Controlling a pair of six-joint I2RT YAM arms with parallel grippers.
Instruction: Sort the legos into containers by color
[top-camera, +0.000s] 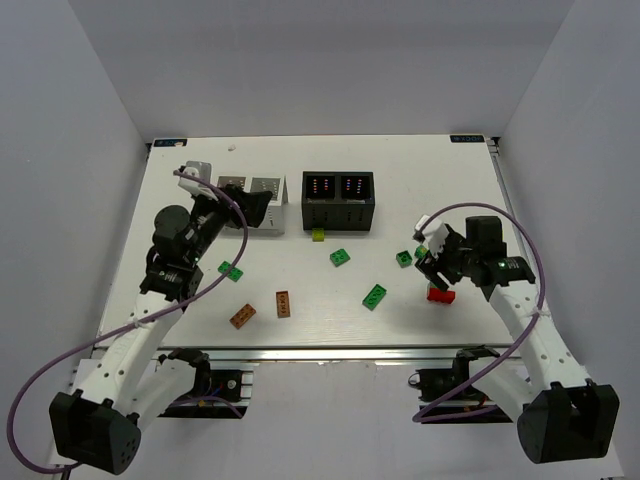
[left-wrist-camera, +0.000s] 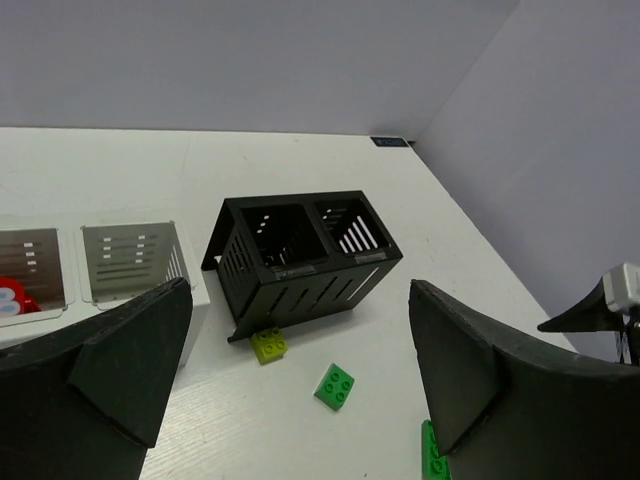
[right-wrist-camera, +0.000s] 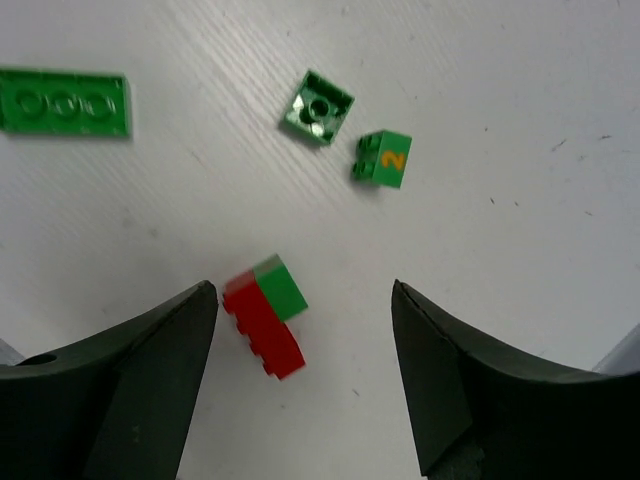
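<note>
My left gripper hangs open and empty by the white container; in the left wrist view its left compartment holds a red lego. The black container stands beyond, a yellow-green lego at its foot and a green lego nearer. My right gripper is open over a red lego with a small green lego stuck to it, nearer the left finger, neither finger touching. Two brown-orange legos lie at the front left.
Loose green legos lie on the table: a long one, an overturned one, one marked with a 2, and one by the left arm. The black container stands at the back centre.
</note>
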